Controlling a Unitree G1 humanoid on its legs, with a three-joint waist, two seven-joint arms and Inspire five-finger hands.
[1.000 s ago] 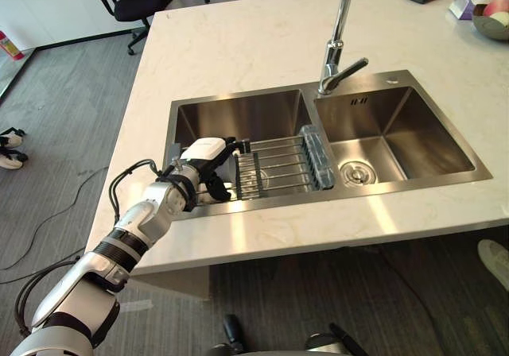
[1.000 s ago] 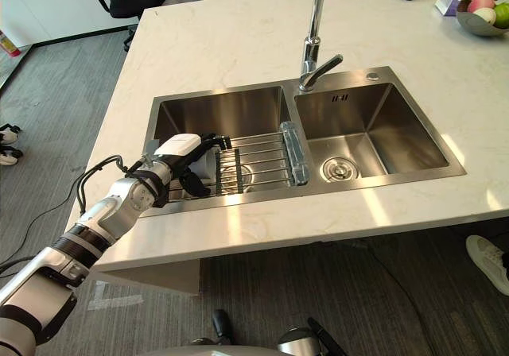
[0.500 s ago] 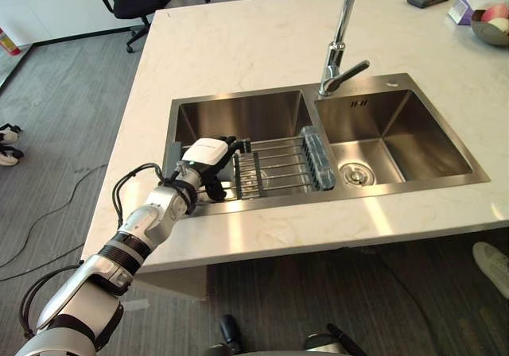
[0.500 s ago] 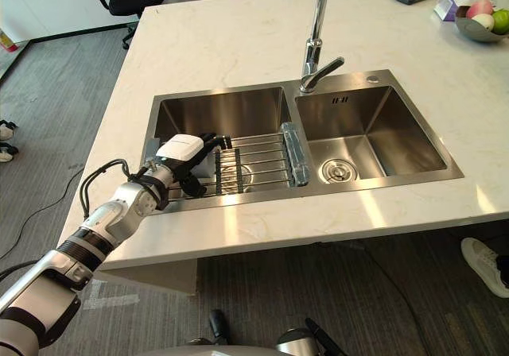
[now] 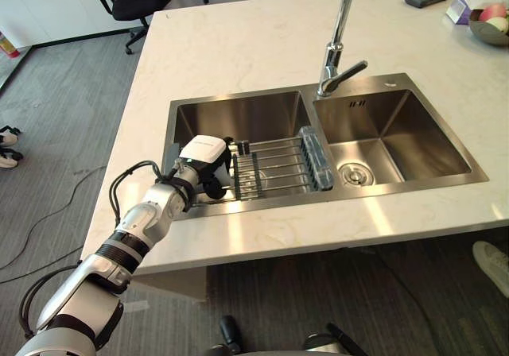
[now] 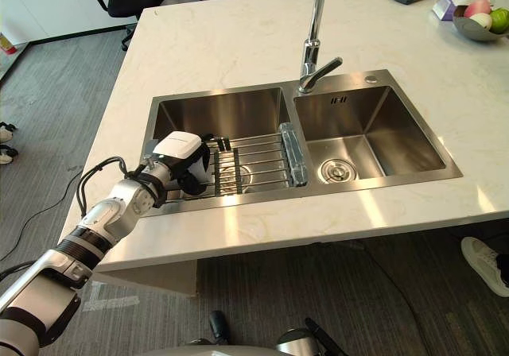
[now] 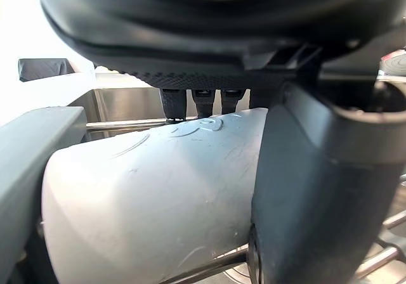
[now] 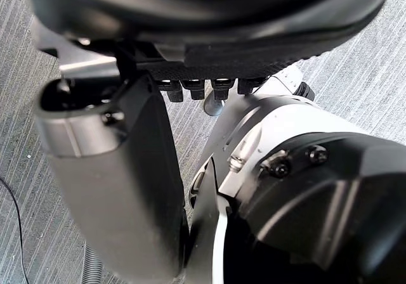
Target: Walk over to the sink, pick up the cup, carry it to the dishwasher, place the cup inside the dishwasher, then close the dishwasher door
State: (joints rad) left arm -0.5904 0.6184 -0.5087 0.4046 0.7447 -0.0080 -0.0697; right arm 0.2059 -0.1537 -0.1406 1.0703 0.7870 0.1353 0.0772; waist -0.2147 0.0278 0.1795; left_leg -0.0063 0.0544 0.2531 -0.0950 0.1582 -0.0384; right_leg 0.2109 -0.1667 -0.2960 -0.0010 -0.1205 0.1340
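Pale stone countertop [image 5: 238, 46], double sink [image 5: 238, 118]: cup [image 7: 158, 195] is in your closing left hand [image 5: 203, 151], at the near-left corner of the left basin.
Listed large to small: a wire rack [image 5: 278, 165] lies across the left basin. Your left hand is over its left end, closing on the pale grey cup. The fingers [image 7: 206, 100] curl over one side of the cup and the thumb [image 7: 311, 189] closes on the other. Over the last second the hand has drawn slightly toward the near-left corner and its white back has turned upward. Judge the grasp still closing and the lift not begun; the carry, loading and door closing are outstanding. Your right hand [image 8: 108, 157] hangs over grey floor [image 8: 355, 75], and it is open.
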